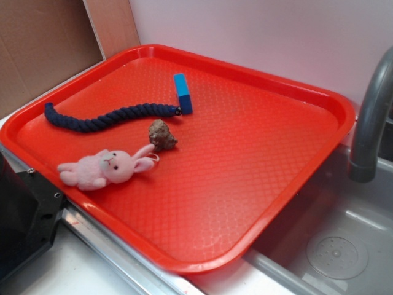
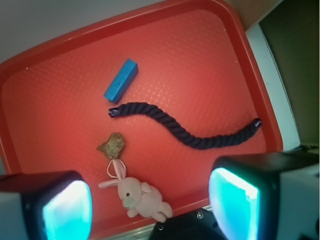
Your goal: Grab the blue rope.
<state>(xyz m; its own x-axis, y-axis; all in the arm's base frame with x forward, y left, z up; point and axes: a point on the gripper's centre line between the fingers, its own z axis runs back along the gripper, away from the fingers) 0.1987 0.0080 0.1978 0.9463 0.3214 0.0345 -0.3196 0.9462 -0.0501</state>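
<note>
In the wrist view the gripper (image 2: 150,202) hangs high above the tray (image 2: 60,45), its two fingers (image 2: 67,210) spread wide with nothing between them and touching nothing; my guess is it sits up here to take in the whole tray before committing. Directly below the gap lies the pink bunny (image 2: 137,196), close to the tray's near rim. Just beyond it rests a brown lump (image 2: 112,145). Further out, the blue rope (image 2: 187,129) curves loosely across the tray, lying flat and free, one capped end near the small blue block (image 2: 121,81). The rope's middle stretch looks clearest of neighbours, so likely the safest place to pinch.
</note>
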